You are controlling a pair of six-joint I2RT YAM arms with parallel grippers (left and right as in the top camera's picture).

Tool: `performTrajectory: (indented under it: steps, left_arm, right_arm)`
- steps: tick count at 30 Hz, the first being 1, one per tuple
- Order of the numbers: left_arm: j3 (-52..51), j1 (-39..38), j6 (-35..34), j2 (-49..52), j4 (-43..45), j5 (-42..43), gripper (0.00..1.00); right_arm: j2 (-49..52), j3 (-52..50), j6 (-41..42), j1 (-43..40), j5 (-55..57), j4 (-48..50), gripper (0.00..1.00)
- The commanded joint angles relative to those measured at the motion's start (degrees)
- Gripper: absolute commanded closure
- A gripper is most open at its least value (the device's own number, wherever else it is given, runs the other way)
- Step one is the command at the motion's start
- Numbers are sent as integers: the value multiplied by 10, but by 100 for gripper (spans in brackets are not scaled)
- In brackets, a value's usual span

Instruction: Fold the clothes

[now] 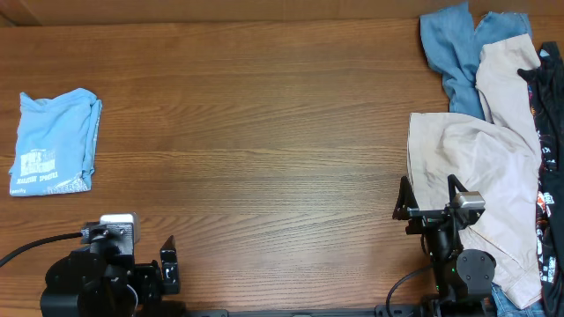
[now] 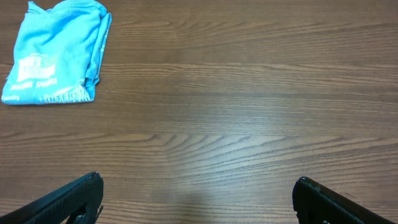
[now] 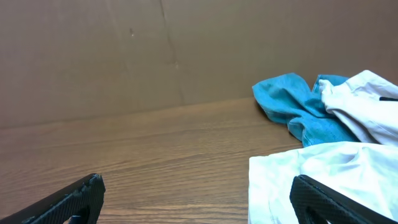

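A folded sky-blue T-shirt (image 1: 55,141) with white lettering lies at the table's left edge; it also shows at the top left of the left wrist view (image 2: 57,53). A pile of loose clothes sits at the right: a beige garment (image 1: 480,158), a dusty blue one (image 1: 454,53) and a black one (image 1: 551,114). My left gripper (image 1: 167,264) is open and empty near the front edge (image 2: 198,186). My right gripper (image 1: 429,198) is open and empty at the beige garment's left edge (image 3: 198,193). The beige cloth (image 3: 336,174) lies under its right finger.
The wooden table (image 1: 264,132) spans the view. A brown cardboard wall (image 3: 124,50) stands behind the far edge. The dusty blue garment (image 3: 298,106) lies by that wall at the back right.
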Motion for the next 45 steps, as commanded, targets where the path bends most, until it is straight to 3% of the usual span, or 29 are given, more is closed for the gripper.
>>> performTrajectory:
  steps: [1, 16, 24, 36, 45]
  left_arm:
    - [-1, 0, -2, -4, 0, -7, 0]
    - [-1, 0, -1, -5, 0, -7, 0]
    - [-36, 48, 20, -34, 50, -8, 0]
    - [-347, 16, 19, -243, 341, 8, 0]
    - [-526, 1, 20, -294, 595, 10, 0]
  right_arm:
    - [-6, -6, 2, 0, -1, 4, 0]
    - [-6, -6, 2, 0, -1, 4, 0]
    - [-6, -6, 2, 0, -1, 4, 0]
    - [-6, -6, 2, 0, -1, 4, 0]
    - [-6, -6, 2, 0, -1, 4, 0]
